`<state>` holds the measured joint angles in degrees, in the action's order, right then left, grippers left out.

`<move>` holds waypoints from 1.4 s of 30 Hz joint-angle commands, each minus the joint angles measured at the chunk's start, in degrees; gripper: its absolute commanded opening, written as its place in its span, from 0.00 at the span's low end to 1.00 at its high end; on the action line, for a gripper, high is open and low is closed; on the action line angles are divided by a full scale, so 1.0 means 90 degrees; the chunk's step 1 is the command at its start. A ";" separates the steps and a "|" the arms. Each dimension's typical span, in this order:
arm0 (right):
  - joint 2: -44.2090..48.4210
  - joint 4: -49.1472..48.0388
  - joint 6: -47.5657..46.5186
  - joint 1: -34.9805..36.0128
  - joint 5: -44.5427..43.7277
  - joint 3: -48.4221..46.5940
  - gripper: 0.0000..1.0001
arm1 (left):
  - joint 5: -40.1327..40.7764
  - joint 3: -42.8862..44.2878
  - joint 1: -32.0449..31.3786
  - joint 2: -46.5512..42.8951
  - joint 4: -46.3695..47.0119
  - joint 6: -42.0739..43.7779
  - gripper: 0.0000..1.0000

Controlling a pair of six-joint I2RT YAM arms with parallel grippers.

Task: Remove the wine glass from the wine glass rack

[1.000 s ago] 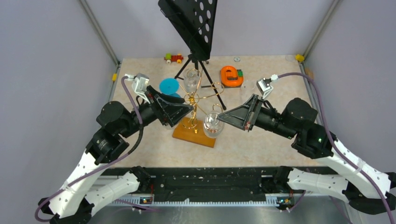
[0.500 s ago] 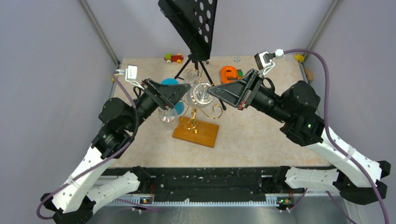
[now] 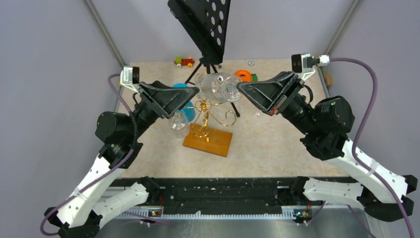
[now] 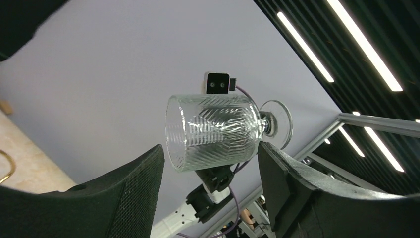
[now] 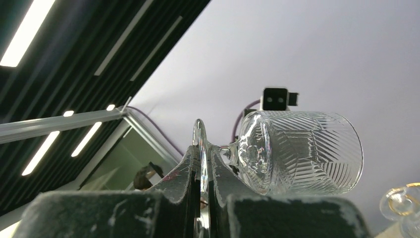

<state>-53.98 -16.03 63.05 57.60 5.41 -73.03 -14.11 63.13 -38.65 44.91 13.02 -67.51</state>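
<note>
The wine glass (image 3: pixel 219 87) is off the wine glass rack (image 3: pixel 205 119) and held in the air above and just behind the rack's gold top, lying on its side. Its ribbed bowl points toward the left arm and its foot toward the right arm. The right gripper (image 5: pixel 202 159) is pressed together on the thin round foot, which stands edge-on between the two fingers (image 5: pixel 179 174). The stem and bowl stick out to the right in the right wrist view.

The left gripper (image 4: pixel 210 148) is spread wide and aimed upward from below. In its wrist view the bowl lies crosswise just above the gap between the two dark fingertips (image 4: pixel 148 163), mouth to the left. Whether either fingertip touches the glass cannot be told.

The rack stands upright on its orange-brown wooden base on the table (image 3: pixel 277 148). A second glass (image 3: pixel 178 120) hangs at its left side, below the left gripper. The black music stand (image 3: pixel 200 25) rises behind
</note>
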 commanded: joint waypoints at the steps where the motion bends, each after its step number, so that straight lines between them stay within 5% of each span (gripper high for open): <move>1: 0.0160 -0.1385 0.0085 -0.0025 -0.0026 -0.0060 0.00 | -0.0848 -0.0060 0.0033 0.0347 0.1071 -0.0648 0.73; 14: 0.0001 -0.1616 0.0463 -0.0033 -0.0031 0.0111 0.00 | -0.1879 -0.0260 0.0047 0.0622 0.3389 -0.0878 0.67; 22: -0.0046 -0.1738 0.0740 -0.0027 -0.0083 0.0309 0.00 | -0.2329 -0.0123 0.0047 0.0455 0.3858 -0.0534 0.54; 42: -0.0600 -0.3213 0.2618 -0.0274 0.0210 0.1303 0.00 | -0.2828 0.0033 0.0040 0.0463 0.4503 -0.0475 0.41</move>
<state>-58.54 -41.63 84.84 56.82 8.75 -62.89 -37.78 60.86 -37.91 50.74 46.72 -71.99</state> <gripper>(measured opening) 0.032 0.449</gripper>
